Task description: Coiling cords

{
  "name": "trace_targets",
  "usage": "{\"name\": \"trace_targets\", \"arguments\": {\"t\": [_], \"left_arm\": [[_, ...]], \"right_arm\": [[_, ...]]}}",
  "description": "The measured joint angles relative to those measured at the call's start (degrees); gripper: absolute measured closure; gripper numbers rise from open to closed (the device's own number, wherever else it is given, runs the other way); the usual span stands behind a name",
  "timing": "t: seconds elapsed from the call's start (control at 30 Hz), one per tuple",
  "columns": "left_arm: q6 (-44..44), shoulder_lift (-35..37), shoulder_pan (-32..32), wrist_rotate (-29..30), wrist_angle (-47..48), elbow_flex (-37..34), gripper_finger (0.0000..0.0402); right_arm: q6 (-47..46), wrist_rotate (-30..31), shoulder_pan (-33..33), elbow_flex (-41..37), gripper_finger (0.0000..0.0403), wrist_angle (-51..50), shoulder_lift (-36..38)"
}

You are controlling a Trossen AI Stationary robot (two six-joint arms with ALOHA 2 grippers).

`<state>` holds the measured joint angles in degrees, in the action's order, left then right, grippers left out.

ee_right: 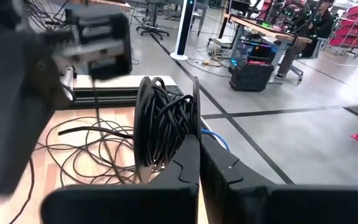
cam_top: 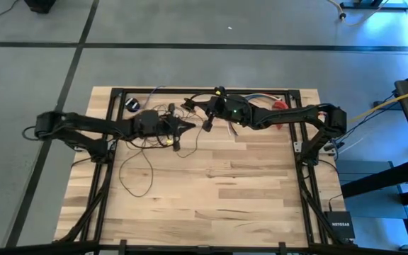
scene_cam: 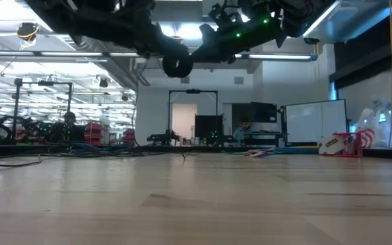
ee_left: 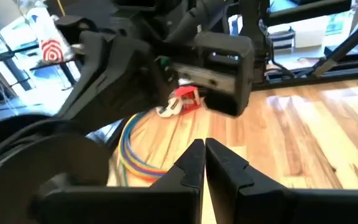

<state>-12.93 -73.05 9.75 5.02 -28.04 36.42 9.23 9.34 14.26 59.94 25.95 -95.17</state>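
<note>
The thin dark cord lies in loose loops (cam_top: pixel 146 138) on the wooden table's far left part, with one big loop (cam_top: pixel 137 177) toward the near edge. Its black round puck (cam_top: pixel 132 105) rests near the far edge. Part of the cord is wound into a tight coil (ee_right: pixel 163 124), held up above the table (scene_cam: pixel 177 64). My right gripper (ee_right: pixel 199 146) is shut at this coil (cam_top: pixel 207 124). My left gripper (ee_left: pixel 204 155) is shut just on the near side of it (cam_top: pixel 190 126), raised off the table, with no cord showing between its fingers. My right gripper has the cord's coil (ee_right: pixel 182 134) at its fingertips, lying against the side of one finger (ee_right: pixel 191 165). Which strands run between the shut fingers cannot be told. The coil stands upright and lifted clear, and slack strands (ee_right: pixel 98 146) trail from it down to the table.
A bundle of multicoloured wires (cam_top: pixel 261 98) and a red and white item (cam_top: pixel 282 106) lie at the far right, under my right arm. A thick yellow cable (cam_top: pixel 381 106) runs off the table's right side. The near half of the table (cam_top: pixel 211 205) is bare wood.
</note>
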Motion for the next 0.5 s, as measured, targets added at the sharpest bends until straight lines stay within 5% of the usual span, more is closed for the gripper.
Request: {"name": "trace_targets", "arguments": {"t": [0.5], "left_arm": [[-0.91,13.16,1.40,0.26,16.95,0.00,0.0217]], "right_arm": [[0.20,0.00,0.00,0.02,0.0400,-0.04,0.03]]}}
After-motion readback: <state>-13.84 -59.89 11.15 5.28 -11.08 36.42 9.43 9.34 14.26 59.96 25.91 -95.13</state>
